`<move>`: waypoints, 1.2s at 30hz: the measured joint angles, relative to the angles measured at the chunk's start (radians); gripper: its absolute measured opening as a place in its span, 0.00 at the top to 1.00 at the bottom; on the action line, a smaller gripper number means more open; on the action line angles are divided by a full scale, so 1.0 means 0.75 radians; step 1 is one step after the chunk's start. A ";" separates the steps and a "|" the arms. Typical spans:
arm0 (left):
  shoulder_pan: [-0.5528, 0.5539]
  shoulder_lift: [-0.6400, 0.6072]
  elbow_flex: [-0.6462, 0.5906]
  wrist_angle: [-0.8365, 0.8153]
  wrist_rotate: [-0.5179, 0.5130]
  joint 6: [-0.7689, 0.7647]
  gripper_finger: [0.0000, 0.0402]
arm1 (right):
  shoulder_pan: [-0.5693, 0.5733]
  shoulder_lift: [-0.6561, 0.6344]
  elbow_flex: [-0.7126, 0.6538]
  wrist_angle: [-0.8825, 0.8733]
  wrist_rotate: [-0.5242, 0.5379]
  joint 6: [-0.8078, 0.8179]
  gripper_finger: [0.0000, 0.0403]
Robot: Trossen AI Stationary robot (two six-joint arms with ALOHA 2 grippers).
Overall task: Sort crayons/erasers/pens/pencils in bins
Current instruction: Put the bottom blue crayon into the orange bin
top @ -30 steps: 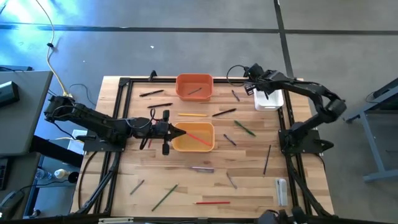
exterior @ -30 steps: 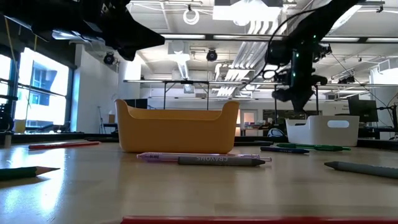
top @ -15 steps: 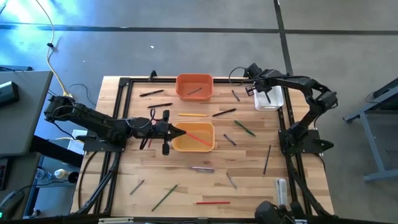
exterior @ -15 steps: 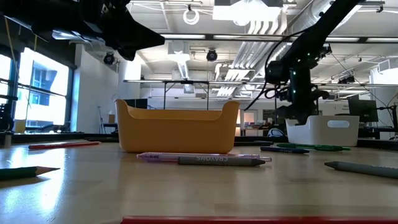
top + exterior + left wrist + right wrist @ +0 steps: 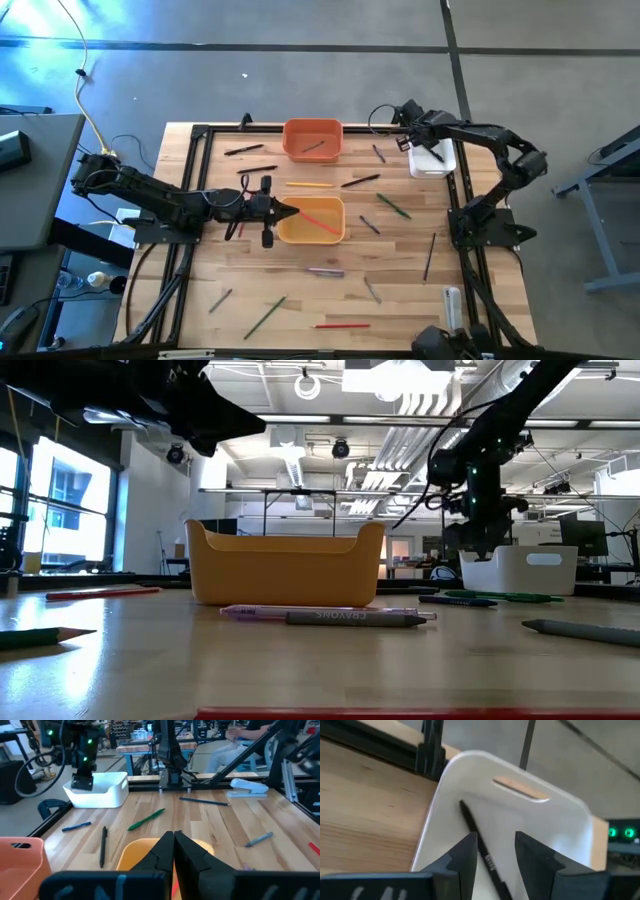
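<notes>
My right gripper (image 5: pixel 495 838) stands open low over the white bin (image 5: pixel 438 166) at the table's far right. A black pen (image 5: pixel 479 843) lies slanting inside that bin under the gap between the fingers. My left gripper (image 5: pixel 173 838) is shut with nothing in it, just above the left rim of the yellow-orange bin (image 5: pixel 326 206), which holds a red stick (image 5: pixel 320 222). The orange bin (image 5: pixel 313 124) at the far middle holds a dark stick. Several more sticks lie flat about the table, among them a green one (image 5: pixel 393 206) and a grey crayon (image 5: pixel 355 618).
Black frame rails (image 5: pixel 196 190) run along the table's left, right and far sides. A white stapler-like thing (image 5: pixel 452 305) lies near the front right corner. Loose sticks lie scattered over the near half, such as a red one (image 5: pixel 340 325) and a green one (image 5: pixel 265 316).
My right gripper has come down toward the white bin and shifted slightly toward the table's right edge, so it now hangs low over the bin's left part. My left arm has kept still.
</notes>
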 joint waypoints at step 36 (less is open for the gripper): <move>0.034 0.000 0.000 -0.006 0.008 0.020 0.99 | 0.968 -0.379 -0.241 1.123 -0.279 -0.306 1.00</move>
